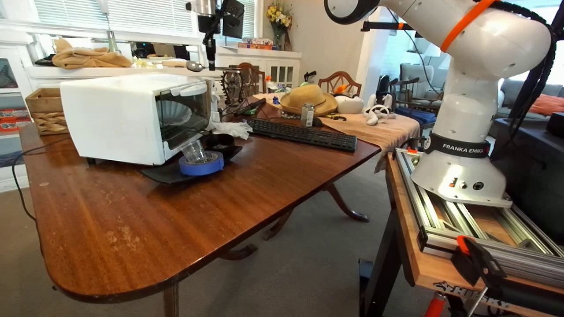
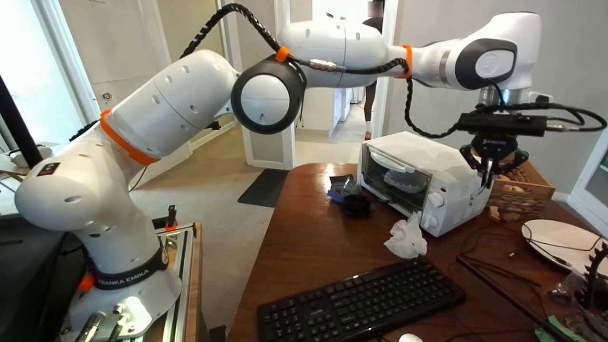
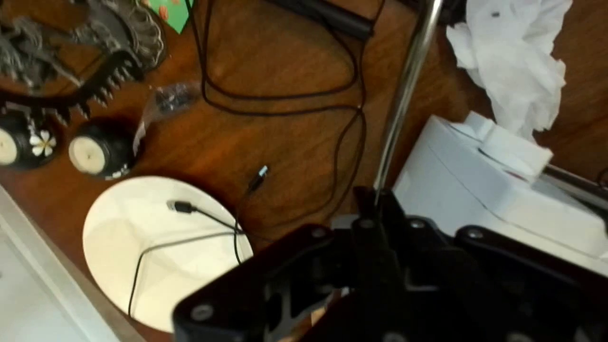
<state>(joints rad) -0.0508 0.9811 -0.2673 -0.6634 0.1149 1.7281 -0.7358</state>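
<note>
In an exterior view, a black two-fingered gripper above a glossy reddish-brown wooden table, pointing straight down, fingers pinched almost fully together on a long, slim, shiny silver metal spoon. Spoon in midair, about level, rounded bowl to one side of the fingers, narrow handle to the other. Nearer the camera on the table, a white, boxy toaster oven with a glass door. By its door, a blue ring-shaped roll of tape on a thin, flat black tray, a clear plastic cup tilted over the ring.

In an exterior view, gripper seen against the oven's rear corner and a light-brown wooden basket with woven sides. Between oven and long black keyboard, a crumpled white paper tissue.

In the wrist view, bright shaft of the spoon running from the fingertips to the upper edge. To its right, the oven's white end and the tissue; to its left, a round white plate with a thin black cable across it and two round black candle holders with cream-coloured candles.
</note>
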